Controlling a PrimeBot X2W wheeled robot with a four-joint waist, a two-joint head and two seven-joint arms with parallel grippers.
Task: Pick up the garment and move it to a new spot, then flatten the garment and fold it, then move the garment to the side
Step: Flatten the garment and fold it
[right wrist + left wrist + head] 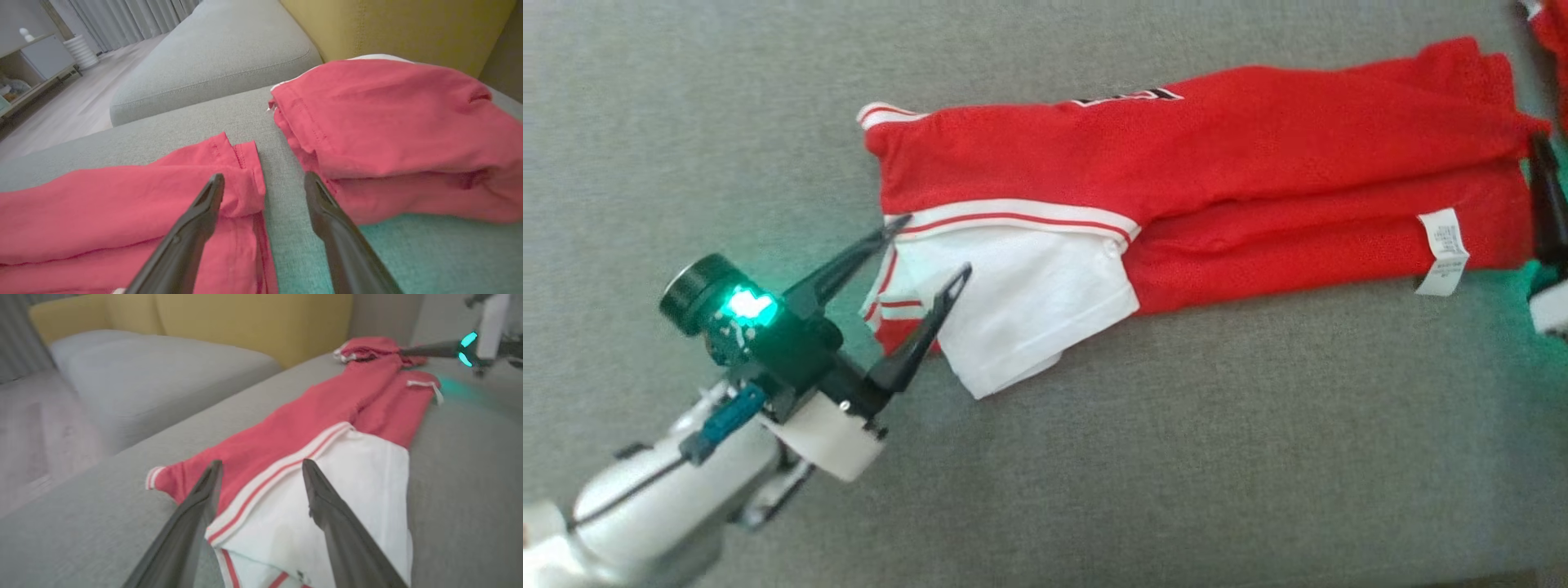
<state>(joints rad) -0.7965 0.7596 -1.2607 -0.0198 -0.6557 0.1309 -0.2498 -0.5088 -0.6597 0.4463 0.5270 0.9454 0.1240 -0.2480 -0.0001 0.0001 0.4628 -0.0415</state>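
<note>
Noting red jersey (1217, 155) lying folded lengthwise into a long band across grey sofa cushion (1094, 457). White panel (1029, 302) with red-striped trim resting at left end, one corner hanging past the band's edge; white care label (1444, 249) showing near right end.

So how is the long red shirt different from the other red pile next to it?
The long red shirt lies stretched out in a strip; the red pile is folded up thick and short. The shirt shows a white sleeve; the pile looks almost all red. Both are red cloth lying on the grey sofa.
</note>
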